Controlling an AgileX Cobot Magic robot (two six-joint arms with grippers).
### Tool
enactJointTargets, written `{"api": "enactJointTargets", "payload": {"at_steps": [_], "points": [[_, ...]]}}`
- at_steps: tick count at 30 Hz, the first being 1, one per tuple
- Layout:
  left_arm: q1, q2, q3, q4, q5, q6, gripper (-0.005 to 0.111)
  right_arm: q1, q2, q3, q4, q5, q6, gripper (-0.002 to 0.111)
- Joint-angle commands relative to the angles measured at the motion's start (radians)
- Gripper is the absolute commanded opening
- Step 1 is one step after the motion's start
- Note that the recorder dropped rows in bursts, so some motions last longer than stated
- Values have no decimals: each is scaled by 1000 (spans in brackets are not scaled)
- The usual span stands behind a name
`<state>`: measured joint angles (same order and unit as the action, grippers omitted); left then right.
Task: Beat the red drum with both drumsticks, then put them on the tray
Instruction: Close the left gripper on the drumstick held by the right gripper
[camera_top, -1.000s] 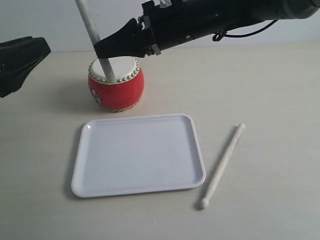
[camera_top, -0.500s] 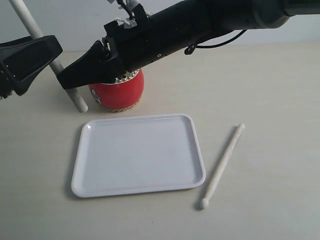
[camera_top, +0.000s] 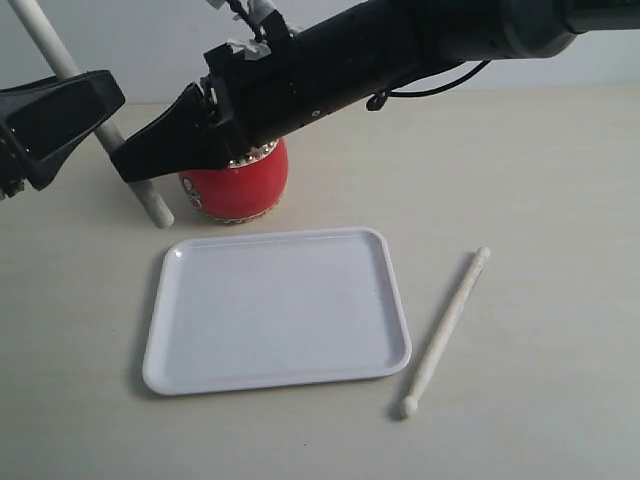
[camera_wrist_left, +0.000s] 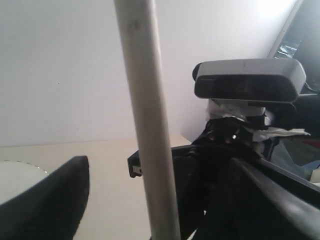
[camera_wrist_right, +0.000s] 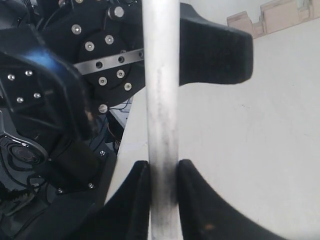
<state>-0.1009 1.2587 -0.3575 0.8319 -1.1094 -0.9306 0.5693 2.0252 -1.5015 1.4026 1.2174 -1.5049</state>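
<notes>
Apparently a stick handover, judged only. On the counter (camera_top: 540, 180) the tray (camera_top: 280, 310) is laid flat near the front edge, left of middle, with nothing in it. The red drum (camera_top: 240, 190) is set just behind the tray, its top hidden by the right arm. The right claw (camera_top: 135, 165) is reached across beside the drum and clamped on the held drumstick (camera_top: 40, 35), which is steeply tilted; whether its lower end touches the counter cannot be told. The left claw (camera_top: 70, 125) is spread apart around that shaft near the left edge. The loose drumstick (camera_top: 445, 330) is left lying beside the tray, toward the right edge, not touching it.

To be done well, the left claw should be shut squarely on the shaft before the right claw is released.

The clamped fingers (camera_wrist_right: 140, 200) are confirmed by the right wrist view. The shaft between spread fingers is confirmed by the left wrist view. Tray and loose drumstick are shown by the exterior view alone.
</notes>
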Motion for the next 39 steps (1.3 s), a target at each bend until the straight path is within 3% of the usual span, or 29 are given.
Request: {"api": "enactJointTargets", "payload": {"at_steps": [1, 30, 33, 39], "points": [[-2, 2, -8, 5, -4, -50, 72, 15, -3, 2, -4, 4, -12, 0], [-2, 2, -8, 108, -4, -132, 72, 42, -3, 2, 17, 4, 17, 0], [-2, 2, -8, 108, -4, -132, 64, 42, -3, 2, 17, 4, 17, 0], [-2, 2, -8, 99, -12, -132, 25, 42, -3, 2, 17, 4, 17, 0]]}}
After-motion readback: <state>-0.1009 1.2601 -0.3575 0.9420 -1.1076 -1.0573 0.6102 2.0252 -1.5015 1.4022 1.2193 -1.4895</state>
